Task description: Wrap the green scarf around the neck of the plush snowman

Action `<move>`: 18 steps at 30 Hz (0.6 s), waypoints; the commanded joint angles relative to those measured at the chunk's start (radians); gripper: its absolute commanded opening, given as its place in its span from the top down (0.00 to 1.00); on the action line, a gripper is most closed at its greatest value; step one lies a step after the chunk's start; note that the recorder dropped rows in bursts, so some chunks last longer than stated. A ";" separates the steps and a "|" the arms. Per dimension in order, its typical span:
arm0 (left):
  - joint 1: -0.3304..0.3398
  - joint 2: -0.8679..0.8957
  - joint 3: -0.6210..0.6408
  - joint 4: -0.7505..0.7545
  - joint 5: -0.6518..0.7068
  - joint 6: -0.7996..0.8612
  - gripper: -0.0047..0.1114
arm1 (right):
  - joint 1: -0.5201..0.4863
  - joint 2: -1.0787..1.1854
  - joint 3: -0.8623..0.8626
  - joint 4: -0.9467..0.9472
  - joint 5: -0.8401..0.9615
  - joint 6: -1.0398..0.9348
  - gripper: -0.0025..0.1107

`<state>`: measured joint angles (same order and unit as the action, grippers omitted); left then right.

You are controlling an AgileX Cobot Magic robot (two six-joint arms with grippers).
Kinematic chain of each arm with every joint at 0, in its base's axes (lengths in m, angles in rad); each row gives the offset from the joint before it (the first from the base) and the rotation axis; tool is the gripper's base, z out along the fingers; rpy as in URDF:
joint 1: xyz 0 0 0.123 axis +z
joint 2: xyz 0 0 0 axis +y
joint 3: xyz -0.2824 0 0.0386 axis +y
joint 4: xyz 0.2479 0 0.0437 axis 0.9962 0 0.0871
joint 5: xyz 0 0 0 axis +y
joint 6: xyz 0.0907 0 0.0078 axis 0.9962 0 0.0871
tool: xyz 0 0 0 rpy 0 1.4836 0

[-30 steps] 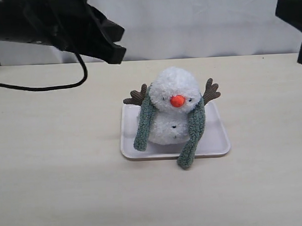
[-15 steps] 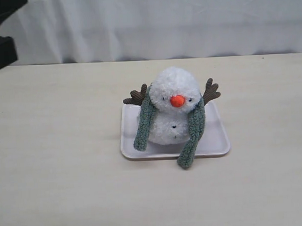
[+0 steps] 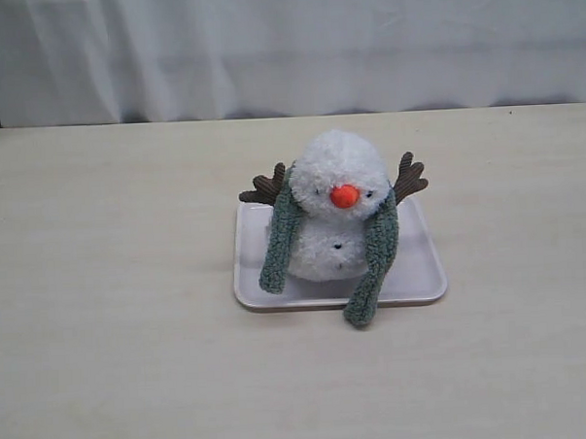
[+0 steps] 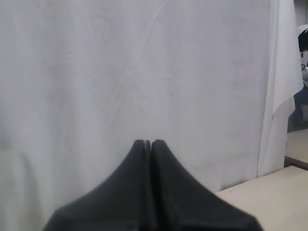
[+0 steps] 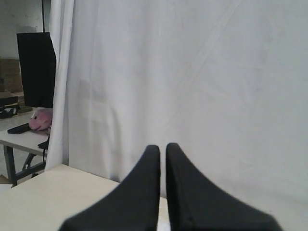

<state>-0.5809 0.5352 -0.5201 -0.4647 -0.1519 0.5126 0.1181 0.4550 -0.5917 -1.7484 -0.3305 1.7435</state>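
Observation:
The plush snowman (image 3: 337, 193) sits upright on a white tray (image 3: 422, 272) at the middle of the table. The green scarf (image 3: 382, 250) lies behind its neck, and both ends hang down the front, one on each side of the body; the right end reaches over the tray's front rim. The neck itself is mostly covered by fluff and scarf. Neither arm shows in the exterior view. My left gripper (image 4: 148, 143) is shut and empty, facing a white curtain. My right gripper (image 5: 162, 148) is shut and empty too, also pointed at the curtain.
A white curtain (image 3: 285, 45) closes off the back of the table. The right wrist view shows a side table with a pink plush toy (image 5: 39, 119) and a dark monitor (image 5: 36, 70) beyond the curtain's edge.
Both arms have pulled back out of the exterior view: the right one first, then the left one off to the left. The snowman and scarf have not moved.

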 commanded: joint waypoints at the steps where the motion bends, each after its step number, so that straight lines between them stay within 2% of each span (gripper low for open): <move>1: -0.002 -0.020 0.005 0.001 -0.005 -0.026 0.96 | -0.003 -0.036 0.007 0.009 0.026 0.004 0.94; 18: -0.002 -0.020 0.005 0.001 0.002 -0.020 0.96 | -0.003 -0.050 0.007 0.006 0.026 0.004 0.94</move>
<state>-0.5809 0.5175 -0.5181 -0.4647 -0.1481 0.5012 0.1181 0.4100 -0.5917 -1.7484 -0.3143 1.7435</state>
